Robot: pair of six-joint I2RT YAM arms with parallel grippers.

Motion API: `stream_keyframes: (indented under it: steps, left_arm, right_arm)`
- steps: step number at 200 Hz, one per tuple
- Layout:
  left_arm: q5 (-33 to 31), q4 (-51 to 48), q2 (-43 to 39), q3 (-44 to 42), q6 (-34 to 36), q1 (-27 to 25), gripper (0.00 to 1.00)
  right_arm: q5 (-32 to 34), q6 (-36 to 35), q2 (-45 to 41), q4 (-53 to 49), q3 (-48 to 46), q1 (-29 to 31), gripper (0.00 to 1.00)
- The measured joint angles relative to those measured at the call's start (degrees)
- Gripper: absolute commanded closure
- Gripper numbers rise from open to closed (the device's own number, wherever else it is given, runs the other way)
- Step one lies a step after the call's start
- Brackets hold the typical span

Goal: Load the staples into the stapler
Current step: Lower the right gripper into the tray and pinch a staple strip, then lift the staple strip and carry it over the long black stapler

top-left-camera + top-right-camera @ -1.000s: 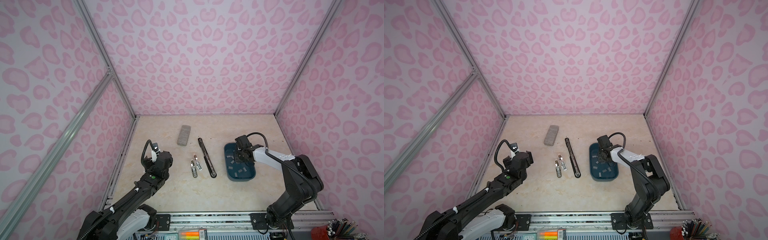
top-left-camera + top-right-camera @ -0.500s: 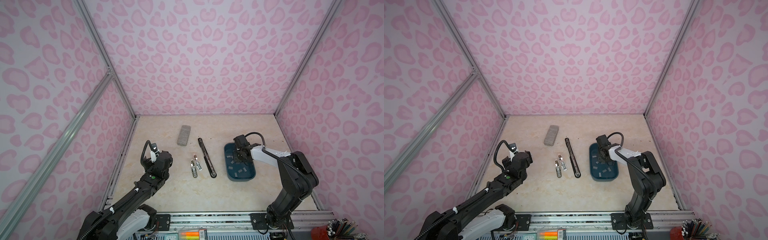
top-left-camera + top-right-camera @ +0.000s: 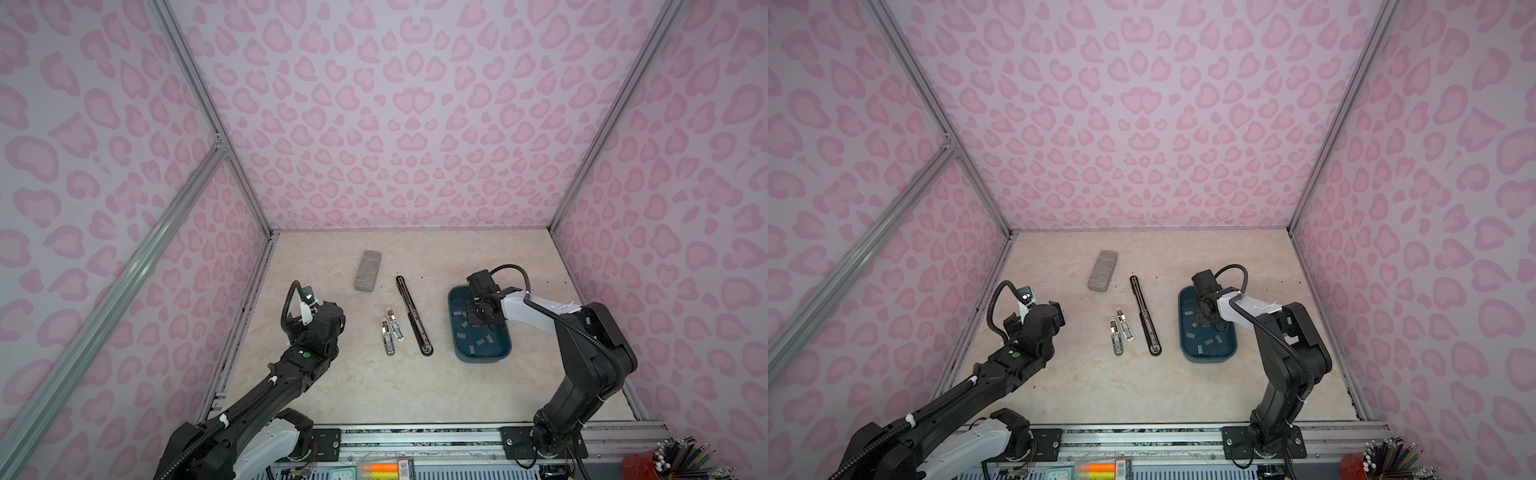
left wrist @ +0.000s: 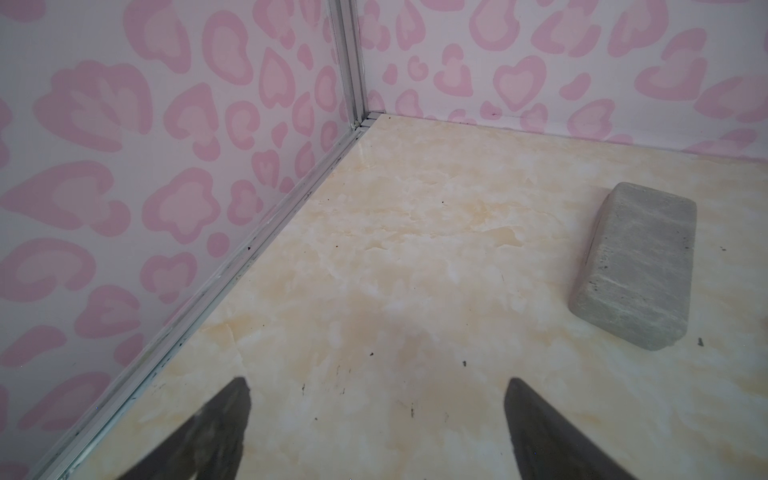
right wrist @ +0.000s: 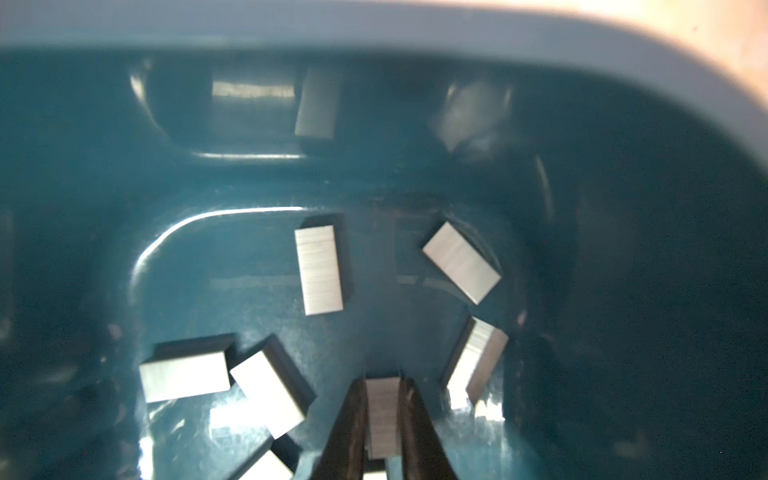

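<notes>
Grip: right end effector has just clenched on staples in tray.
Left end effector: released, empty.
Outlook: we judge transfer to stapler comes next.

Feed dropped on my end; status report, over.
Left gripper open, empty, over bare table. Right gripper shut on one staple strip inside the blue tray. Black stapler untouched; nothing between tray and stapler.

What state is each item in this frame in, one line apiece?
left gripper: open, holding nothing
right gripper: shut on one staple strip inside the tray
staples: the rest loose on the tray floor
stapler: lying flat on the table, untouched
grey block: flat on the table, untouched
metal pieces: two, side by side beside the stapler
</notes>
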Motion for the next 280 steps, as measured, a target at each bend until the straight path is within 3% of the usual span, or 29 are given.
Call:
stream_keyframes:
  steps: [31,37,48,62,78,110,131,175,234,280]
  left_arm:
    - [-1.20,-0.61,0.04,0.04,-0.92,0.00,0.04]
    - [-1.79,-1.05,0.13,0.20,-1.36,0.00,0.00]
    - [-2.89,-1.97,0.50,0.70,-2.34,0.00,0.04]
    - [-4.11,-2.49,1.01,1.25,-3.52,0.00,0.16]
    - [-5.22,-3.37,1.25,1.53,-4.39,0.00,0.19]
    - [-7.26,-6.08,0.39,1.68,-7.17,0.00,0.12]
    - [-6.91,-6.21,-1.27,1.05,-7.39,0.00,0.02]
    - [-0.92,-3.56,-4.90,-2.32,-4.17,0.09,0.05]
    - [9.33,0.68,-5.42,-3.34,0.35,0.15,0.04]
    - [19.54,6.95,-17.77,-12.98,2.03,0.17,0.04]
  right_arm:
    - [-0.02,0.11,0.00,0.11,-0.04,0.00,0.85]
    - [0.00,0.11,-0.02,0.20,-0.09,0.00,0.86]
    - [0.00,0.13,-0.09,0.35,-0.22,0.00,0.87]
    - [0.04,0.17,-0.33,0.68,-0.50,0.02,0.88]
    - [0.37,0.59,-0.74,0.76,-0.74,0.02,0.88]
    - [1.29,0.87,-1.99,-0.11,-1.44,0.00,0.89]
    - [2.93,1.25,-4.39,-0.31,-2.60,0.17,0.89]
    - [9.11,1.70,-9.73,0.48,-6.16,1.60,0.89]
    - [10.86,2.51,-17.20,1.03,-8.46,3.50,0.90]
    - [15.10,3.41,-25.38,0.85,-11.50,7.21,0.91]
